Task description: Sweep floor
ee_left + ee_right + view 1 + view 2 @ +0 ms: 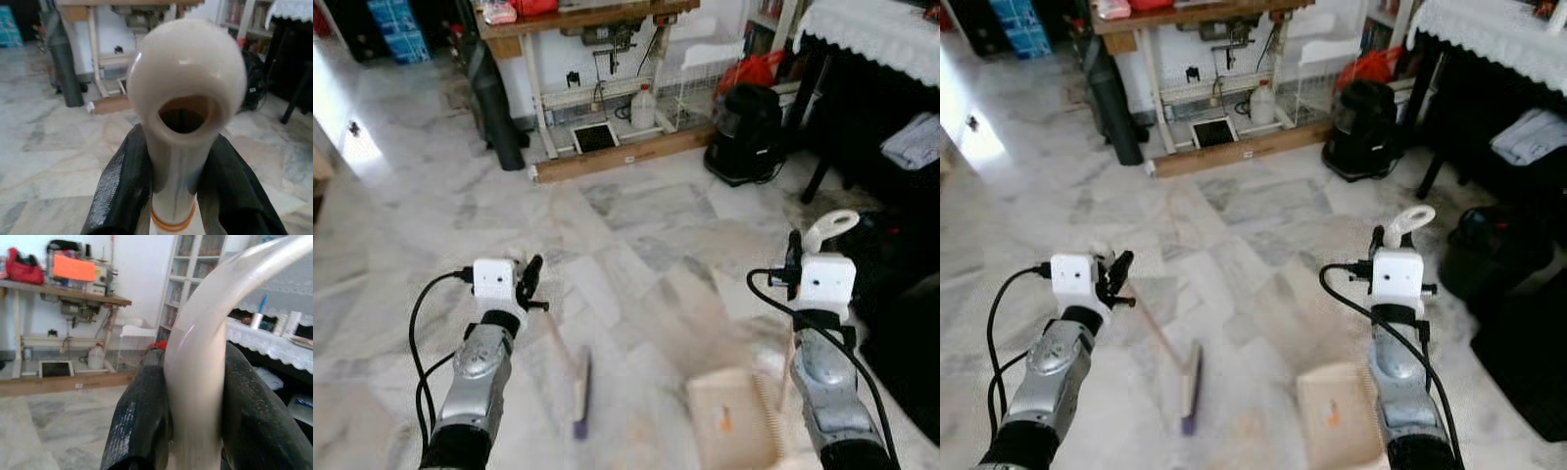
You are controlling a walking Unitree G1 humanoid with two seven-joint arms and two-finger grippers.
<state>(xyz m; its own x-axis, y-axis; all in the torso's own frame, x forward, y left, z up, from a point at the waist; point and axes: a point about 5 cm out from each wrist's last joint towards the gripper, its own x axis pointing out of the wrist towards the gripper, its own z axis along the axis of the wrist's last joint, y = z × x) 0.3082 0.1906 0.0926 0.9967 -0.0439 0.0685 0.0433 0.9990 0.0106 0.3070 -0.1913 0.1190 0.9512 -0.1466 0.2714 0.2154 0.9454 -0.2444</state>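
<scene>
Left hand (530,284) clamped on cream plastic broom handle (183,122), purple-bristled broom head (579,392) down on grey-veined marble floor (636,225). Right hand (793,259) clamped on cream looped handle (827,227) of beige dustpan (734,421) on floor beside it. No legible writing.

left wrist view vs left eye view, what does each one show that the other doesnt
The left wrist view alone shows the hanging hole in the broom handle's cream tip, with the jaws clamped on it. The left eye view, unlike the left wrist view, shows the broom head and the dustpan on the floor. Both share the wooden table and marble floor.
</scene>
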